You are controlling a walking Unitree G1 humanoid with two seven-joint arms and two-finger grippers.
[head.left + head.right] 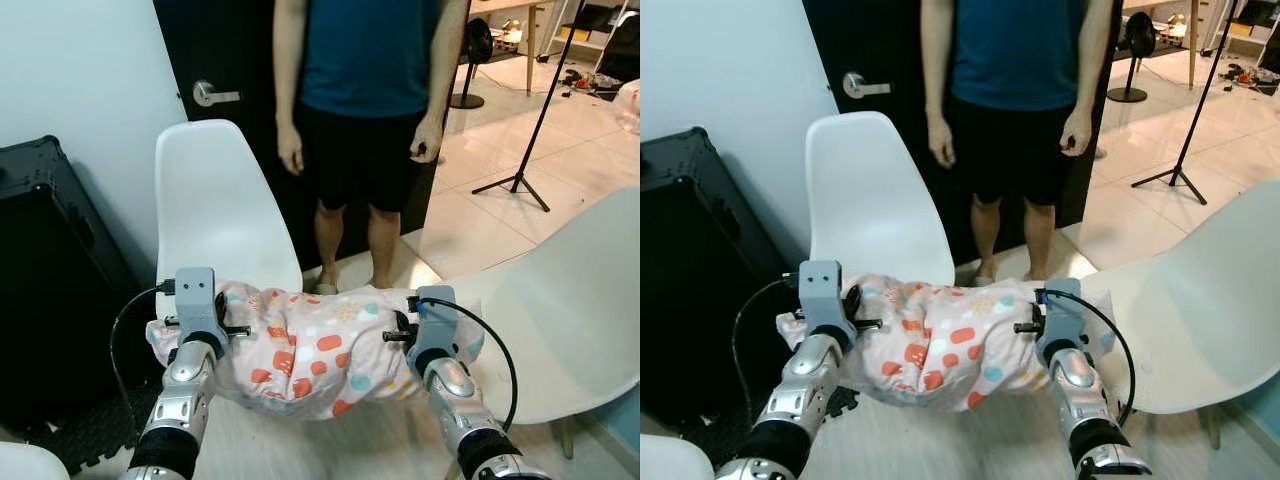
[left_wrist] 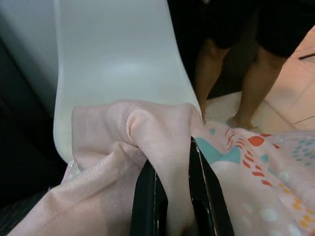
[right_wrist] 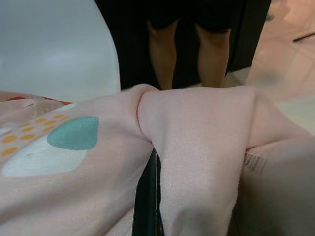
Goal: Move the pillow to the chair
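A pink pillow with coloured spots hangs between my two arms, in front of a white chair. My left gripper is shut on the pillow's left end; a fold of pink cloth is pinched between its black fingers. My right gripper is shut on the right end, with cloth bunched over its finger. The white chair's back rises just beyond the pillow. The pillow hides most of the chair's seat.
A person in a blue shirt and black shorts stands close behind the chair by a black door. A second white chair is at my right. A black case stands at left. A tripod stand is far right.
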